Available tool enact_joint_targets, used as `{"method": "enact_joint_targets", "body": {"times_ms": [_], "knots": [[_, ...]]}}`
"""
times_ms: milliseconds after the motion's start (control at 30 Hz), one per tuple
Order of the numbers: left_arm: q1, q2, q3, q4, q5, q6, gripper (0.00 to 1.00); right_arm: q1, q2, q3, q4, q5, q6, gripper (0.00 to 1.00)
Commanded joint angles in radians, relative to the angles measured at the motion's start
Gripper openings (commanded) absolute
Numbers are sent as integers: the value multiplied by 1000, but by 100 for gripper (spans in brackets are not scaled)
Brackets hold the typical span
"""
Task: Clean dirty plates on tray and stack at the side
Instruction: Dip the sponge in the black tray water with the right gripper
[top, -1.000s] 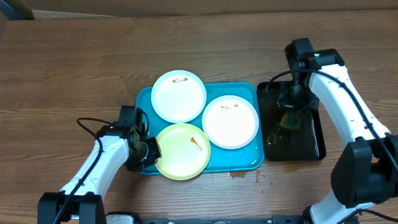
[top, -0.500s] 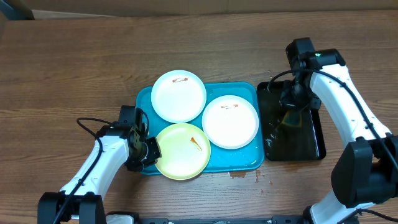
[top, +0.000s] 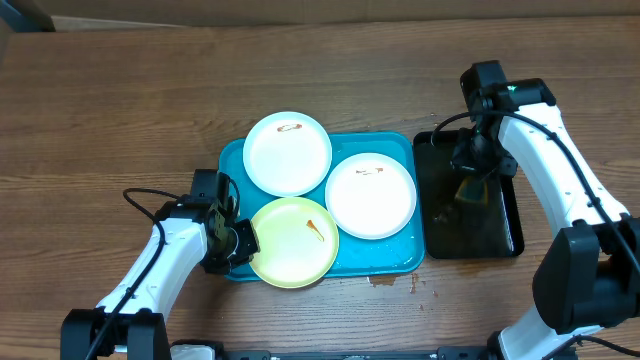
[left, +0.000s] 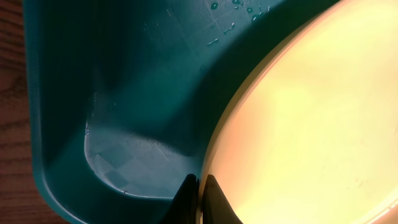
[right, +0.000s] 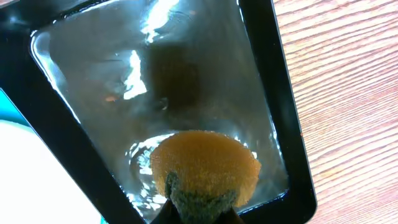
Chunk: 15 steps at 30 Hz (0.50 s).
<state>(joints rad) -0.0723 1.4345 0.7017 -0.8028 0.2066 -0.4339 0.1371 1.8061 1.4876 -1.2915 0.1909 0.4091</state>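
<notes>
A turquoise tray (top: 402, 262) holds three plates. A white plate (top: 287, 160) with a small smear sits at its back left, a white plate (top: 370, 200) with a smear at the right, and a pale yellow-green plate (top: 290, 250) with a brown smear at the front left. My left gripper (top: 238, 243) is shut on the left rim of the yellow-green plate (left: 311, 124), its fingers (left: 199, 196) pinching the edge over the tray corner (left: 124, 112). My right gripper (top: 468, 178) is shut on a yellow-and-green sponge (right: 205, 168) above the water in the black tray (right: 273, 93).
A narrower black tray (top: 514, 235) holding water lies right of the turquoise tray. Small brown spills (top: 385, 281) mark the wooden table in front of the trays. Bare wood lies to the left and behind.
The right gripper with the sponge has shifted slightly sideways over the black tray. The left arm and the plates have not moved.
</notes>
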Motion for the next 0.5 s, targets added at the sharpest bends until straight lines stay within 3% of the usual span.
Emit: {"method": "enact_joint_targets", "body": {"times_ms": [0, 167, 333, 467], "knots": [[-7, 5, -8, 4, 5, 11, 4, -8, -11, 11, 6, 8, 33, 4], [-6, 5, -8, 2, 6, 11, 4, -8, -11, 11, 7, -48, -11, 4], [-6, 5, -7, 8, 43, 12, 4, -8, -11, 23, 45, -320, -203, 4], [-6, 5, -5, 12, 53, 19, 4, -8, -11, 51, 45, -343, -215, 4]]}}
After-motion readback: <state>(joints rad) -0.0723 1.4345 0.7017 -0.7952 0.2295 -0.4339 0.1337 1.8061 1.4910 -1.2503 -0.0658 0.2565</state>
